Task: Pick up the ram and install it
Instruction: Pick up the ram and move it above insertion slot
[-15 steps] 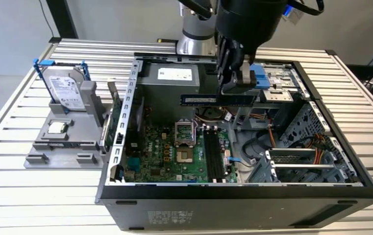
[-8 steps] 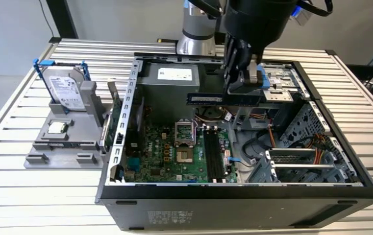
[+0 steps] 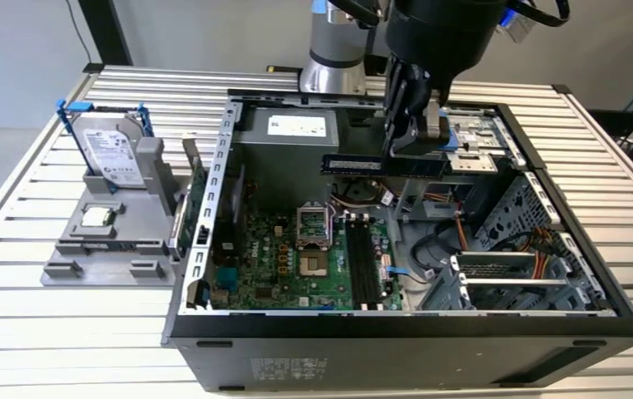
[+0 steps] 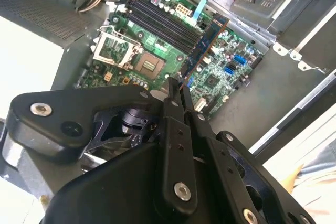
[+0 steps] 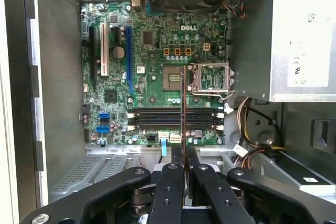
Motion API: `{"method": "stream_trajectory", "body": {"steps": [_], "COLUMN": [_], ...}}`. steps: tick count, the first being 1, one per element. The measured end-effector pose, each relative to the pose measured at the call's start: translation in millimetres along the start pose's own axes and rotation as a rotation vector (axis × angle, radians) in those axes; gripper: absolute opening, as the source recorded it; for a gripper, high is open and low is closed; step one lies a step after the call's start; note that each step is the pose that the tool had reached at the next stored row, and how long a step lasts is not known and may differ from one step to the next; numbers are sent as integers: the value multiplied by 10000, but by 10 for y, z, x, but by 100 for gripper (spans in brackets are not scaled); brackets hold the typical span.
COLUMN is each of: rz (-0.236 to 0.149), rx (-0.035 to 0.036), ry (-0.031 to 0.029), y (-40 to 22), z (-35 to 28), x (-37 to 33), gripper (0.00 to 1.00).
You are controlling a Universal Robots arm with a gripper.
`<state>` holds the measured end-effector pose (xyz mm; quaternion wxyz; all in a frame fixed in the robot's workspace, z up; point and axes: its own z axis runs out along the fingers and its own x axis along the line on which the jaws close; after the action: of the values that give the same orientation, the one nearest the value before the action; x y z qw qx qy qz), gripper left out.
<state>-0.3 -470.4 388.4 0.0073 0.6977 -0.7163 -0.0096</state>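
The gripper (image 3: 411, 154) has its jaws closed tight on the ram (image 3: 352, 164), pinching the thin board between them. The ram hangs level above the motherboard (image 3: 283, 258), not touching it.

arm (image 3: 333, 75): silver tube, blue caps | wrist (image 3: 444, 29): black housing | jaws: black bars, silver screws
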Motion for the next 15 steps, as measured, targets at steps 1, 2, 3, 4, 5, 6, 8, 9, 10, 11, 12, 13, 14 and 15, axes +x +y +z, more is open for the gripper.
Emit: {"method": "stream_trajectory", "body": {"steps": [1,2,3,4,5,6,8,9,10,11,12,13,14,15], "rz": [0,0,0,1,0,0,0,0,0,0,0,0,23,98], "rx": [0,0,0,0,0,0,0,0,0,0,0,0,0,1], "ry": [0,0,0,0,0,0,0,1,0,0,0,0,-2,-3], "y": [0,0,0,0,0,0,0,-1,0,0,0,0,0,0], "z": [0,0,0,0,0,0,0,0,0,0,0,0,0,0], "x": [0,-1,-2,-2,-2,-2,-3,-4,-5,-5,-6,-6,-6,-6], "gripper": [0,0,0,0,0,0,0,0,0,0,0,0,0,0]}}
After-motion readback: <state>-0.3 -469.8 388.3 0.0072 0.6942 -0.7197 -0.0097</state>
